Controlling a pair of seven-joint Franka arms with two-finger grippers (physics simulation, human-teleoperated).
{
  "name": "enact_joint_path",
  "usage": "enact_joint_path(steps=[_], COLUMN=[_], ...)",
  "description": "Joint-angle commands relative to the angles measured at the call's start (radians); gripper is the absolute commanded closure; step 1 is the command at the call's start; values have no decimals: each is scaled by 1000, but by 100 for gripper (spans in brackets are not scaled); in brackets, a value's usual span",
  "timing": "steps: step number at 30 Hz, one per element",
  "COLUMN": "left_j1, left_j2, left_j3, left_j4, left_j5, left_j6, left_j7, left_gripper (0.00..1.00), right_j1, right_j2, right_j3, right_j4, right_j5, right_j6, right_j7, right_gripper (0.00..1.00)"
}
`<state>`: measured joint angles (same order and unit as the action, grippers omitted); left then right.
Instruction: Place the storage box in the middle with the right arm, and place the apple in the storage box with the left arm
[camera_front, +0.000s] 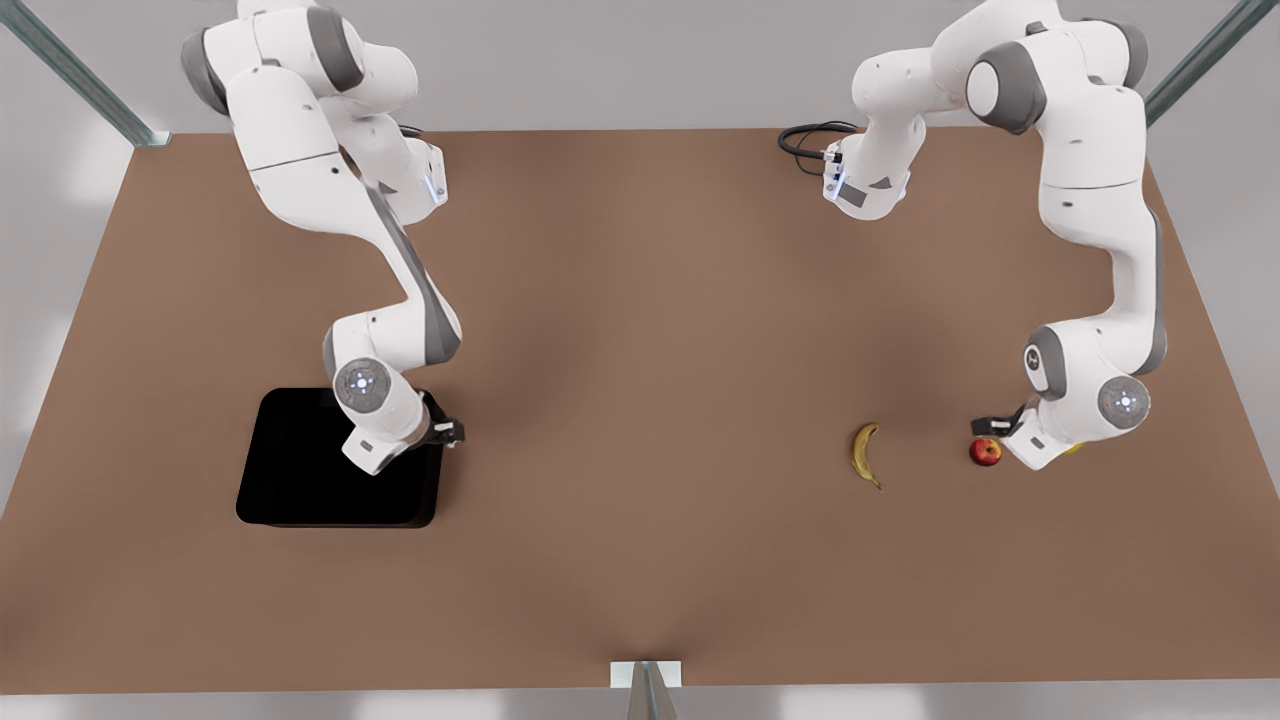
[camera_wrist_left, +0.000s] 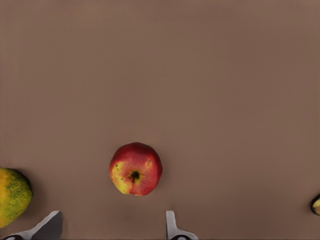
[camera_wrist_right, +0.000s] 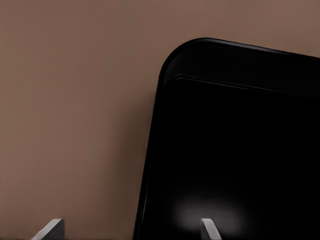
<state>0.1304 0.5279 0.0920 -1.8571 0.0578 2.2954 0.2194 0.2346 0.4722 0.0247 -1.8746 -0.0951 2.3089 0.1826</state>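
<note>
No brand, label or writing can be read on anything here. The storage box (camera_front: 300, 470) is a plain black, shallow bin with rounded corners, sitting on the brown table (camera_front: 640, 330) at the front view's left. The right tool (camera_wrist_right: 132, 231) hangs over its edge, fingers spread with one on each side of the wall, gripping nothing. The apple (camera_wrist_left: 135, 169) is red with a yellowish patch and lies on the table at the front view's right, beside a banana (camera_front: 865, 452). The left tool (camera_wrist_left: 111, 227) hovers above it, open and empty, a yellow-green fruit (camera_wrist_left: 12, 196) close by.
</note>
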Motion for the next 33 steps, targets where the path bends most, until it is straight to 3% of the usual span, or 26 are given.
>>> enact_joint_path(steps=[1, 6, 8, 12, 13, 14, 15, 21, 27, 33], left_j1=[0, -3, -5, -12, -14, -18, -18, -17, -18, -23], left_j2=[7, 50, 60, 80, 80, 80, 80, 103, 113, 121], left_j3=[0, 3, 3, 2, 3, 3, 3, 3, 5, 5], left_j4=[13, 35, 38, 42, 42, 41, 39, 33, 35, 38], left_j5=[-1, -9, -10, -29, -29, -30, -29, -21, -22, -24], left_j6=[7, 27, 33, 55, 55, 56, 56, 73, 75, 87], left_j7=[0, -8, -8, 0, -2, -5, -5, -8, -5, -12], left_gripper=[0, 0, 0, 1, 1, 1, 1, 3, 12, 15], right_j1=[0, 12, 11, 6, 6, 6, 8, 11, 19, 117], right_j2=[3, 45, 45, 63, 63, 63, 63, 55, 16, -27], right_j3=[0, 0, 0, -3, -3, -3, -5, -3, -3, 4], right_j4=[0, 0, 0, 0, 0, 0, 0, 3, 12, 35], right_j5=[0, 0, 0, 0, 0, 0, 0, 3, 9, 11], right_j6=[1, 12, 10, 10, 9, 7, 6, 1, 3, 7], right_j7=[0, 0, -35, -35, -35, -37, -37, -32, -32, -25], right_gripper=[0, 0, 33, 44, 63, 75, 79, 79, 79, 79])
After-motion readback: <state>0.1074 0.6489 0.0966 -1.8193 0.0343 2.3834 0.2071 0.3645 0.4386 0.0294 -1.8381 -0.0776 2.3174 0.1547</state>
